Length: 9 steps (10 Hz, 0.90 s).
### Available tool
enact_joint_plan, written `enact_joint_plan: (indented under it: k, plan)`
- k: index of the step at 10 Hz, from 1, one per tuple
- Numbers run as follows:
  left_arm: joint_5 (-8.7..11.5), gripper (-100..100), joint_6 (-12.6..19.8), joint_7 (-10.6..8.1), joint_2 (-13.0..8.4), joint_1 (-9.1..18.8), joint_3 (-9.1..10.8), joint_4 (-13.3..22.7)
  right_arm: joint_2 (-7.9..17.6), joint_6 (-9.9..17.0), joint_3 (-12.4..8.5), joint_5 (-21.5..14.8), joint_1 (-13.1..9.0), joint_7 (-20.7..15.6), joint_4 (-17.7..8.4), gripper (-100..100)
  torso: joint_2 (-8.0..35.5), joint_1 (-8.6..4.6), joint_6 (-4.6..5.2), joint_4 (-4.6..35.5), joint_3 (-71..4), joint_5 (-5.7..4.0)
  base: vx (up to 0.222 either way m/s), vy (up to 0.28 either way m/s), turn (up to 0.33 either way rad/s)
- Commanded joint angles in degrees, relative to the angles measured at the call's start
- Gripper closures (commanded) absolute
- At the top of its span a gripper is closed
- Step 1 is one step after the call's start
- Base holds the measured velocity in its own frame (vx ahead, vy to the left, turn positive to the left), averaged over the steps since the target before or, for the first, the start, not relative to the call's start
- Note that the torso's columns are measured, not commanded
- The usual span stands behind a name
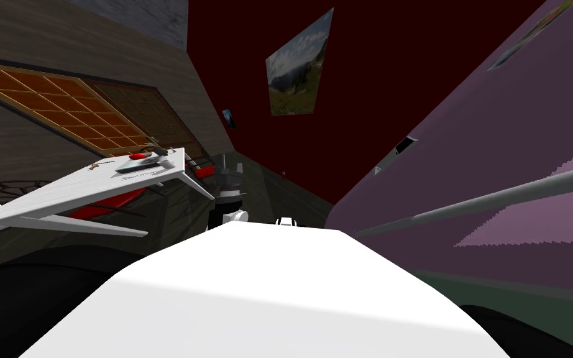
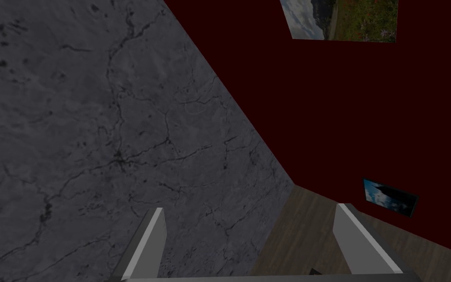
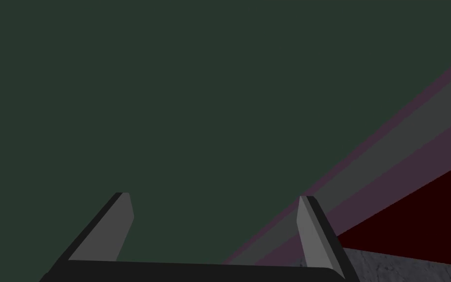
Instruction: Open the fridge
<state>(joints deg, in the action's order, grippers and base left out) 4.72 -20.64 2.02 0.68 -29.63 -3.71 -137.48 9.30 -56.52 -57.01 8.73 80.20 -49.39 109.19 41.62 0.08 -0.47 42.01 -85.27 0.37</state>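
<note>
Handle (image 1: 509, 192), a long grey bar, runs across the purple door (image 1: 465, 112) on my right. Right gripper (image 3: 214, 197) looks nearer, fingers apart. Left gripper (image 2: 251, 208) fingers also apart.

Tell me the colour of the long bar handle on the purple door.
Light grey: the bar handle on the purple door, clearest in the head view.

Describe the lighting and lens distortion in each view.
Head view: rolled, very wide, walls splaying to the corners; jagged-edged lighter patches lie on the purple fridge around its grey handle. Left wrist view: dim overall, left tool open. Right wrist view: dim, a flat dark green surface, shadowless, beyond the open right tool.
</note>
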Motion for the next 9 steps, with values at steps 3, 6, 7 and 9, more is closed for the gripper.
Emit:
enact_joint_plan:
  k: [3,6,7,9]
  plan:
    - [0.0,0,0.0,0.0,0.0,0.0,0.0,0.0,0.37,-2.88,-6.83,-0.14,5.15,-5.99,-2.29,-100,0.07,0.08,0.03,0.01,0.11,-0.07,0.129,0.043,-0.033]
    - [0.0,0,0.0,0.0,0.0,0.0,0.0,0.0,0.52,-3.89,-9.32,-0.26,7.13,-8.18,-3.38,-100,-0.07,0.12,-0.01,-0.03,-0.03,-0.02,0.101,0.036,-0.034]
    - [0.0,0,0.0,0.0,0.0,0.01,0.0,0.0,0.71,-4.84,-11.44,-0.4,9.03,-10.31,-4.43,-100,-0.09,0.13,-0.08,-0.04,-0.06,0.01,0.125,0.032,-0.04]
    - [0.0,0,0.0,0.0,0.0,-0.01,0.0,0.0,0.92,-5.73,-13.44,-0.55,10.82,-12.35,-5.41,-100,-0.29,0.06,-0.01,-0.1,-0.15,-0.05,0.153,0.048,-0.073]
